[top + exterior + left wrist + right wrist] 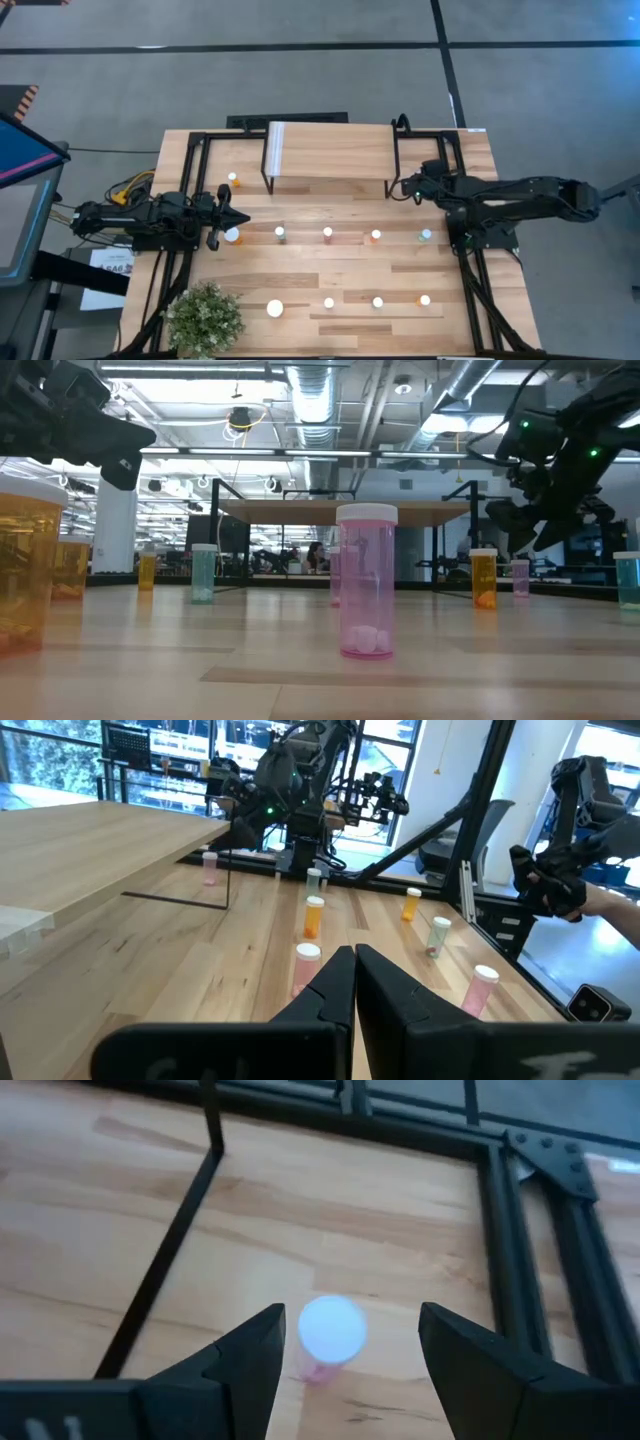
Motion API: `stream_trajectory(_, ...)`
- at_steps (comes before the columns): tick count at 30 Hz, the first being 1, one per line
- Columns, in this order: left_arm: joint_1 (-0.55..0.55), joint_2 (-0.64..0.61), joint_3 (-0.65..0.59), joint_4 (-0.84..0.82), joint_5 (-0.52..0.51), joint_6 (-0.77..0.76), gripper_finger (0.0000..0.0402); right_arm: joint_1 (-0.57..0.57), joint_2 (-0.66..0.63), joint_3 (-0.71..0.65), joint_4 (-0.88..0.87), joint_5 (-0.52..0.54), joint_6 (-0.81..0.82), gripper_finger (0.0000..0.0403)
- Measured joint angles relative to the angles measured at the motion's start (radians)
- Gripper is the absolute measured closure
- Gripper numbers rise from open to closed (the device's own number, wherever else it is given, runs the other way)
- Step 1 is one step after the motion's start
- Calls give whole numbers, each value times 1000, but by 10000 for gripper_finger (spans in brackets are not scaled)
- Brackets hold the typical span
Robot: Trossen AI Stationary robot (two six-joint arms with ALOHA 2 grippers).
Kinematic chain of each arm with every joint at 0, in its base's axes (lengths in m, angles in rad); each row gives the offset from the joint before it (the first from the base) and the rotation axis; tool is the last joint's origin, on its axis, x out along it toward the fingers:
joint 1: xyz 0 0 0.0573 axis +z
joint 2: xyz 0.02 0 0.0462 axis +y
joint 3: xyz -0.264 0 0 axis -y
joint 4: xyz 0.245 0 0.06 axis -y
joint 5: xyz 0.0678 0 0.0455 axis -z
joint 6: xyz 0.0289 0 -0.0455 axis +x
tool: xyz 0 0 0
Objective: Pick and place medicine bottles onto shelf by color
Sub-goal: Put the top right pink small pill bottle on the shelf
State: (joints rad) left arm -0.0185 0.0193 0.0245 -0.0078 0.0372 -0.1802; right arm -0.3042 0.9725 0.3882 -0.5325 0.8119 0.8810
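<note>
Small white-capped medicine bottles stand upright in two rows on the tabletop, among them a green one (pixel 280 234), an orange one (pixel 375 236) and a pink one (pixel 367 582) near the front. The shelf (pixel 330 150) stands at the far side on thin black legs. My right gripper (pixel 352 1325) is open beside the shelf's right leg, slanting down. Its fingers are still above and short of a small pink bottle (pixel 330 1328), not yet around it. That bottle stands on the table and also shows in the low view (pixel 520 577). My left gripper (pixel 354 960) waits shut at the table's left, pointing level.
A potted plant (pixel 205 318) sits at the near left corner. Black frame rails (pixel 505 1230) run along the table's right side close to my right gripper, and the shelf's leg (pixel 170 1240) stands just to its other side. Bare wood lies between the two bottle rows.
</note>
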Motion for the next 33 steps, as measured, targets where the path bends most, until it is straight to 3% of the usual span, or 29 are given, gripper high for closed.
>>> stream_trajectory(33, 0, 0, 0, 0, 0, 0, 401, -52, 31, 0, 38, -57, -10, 147)
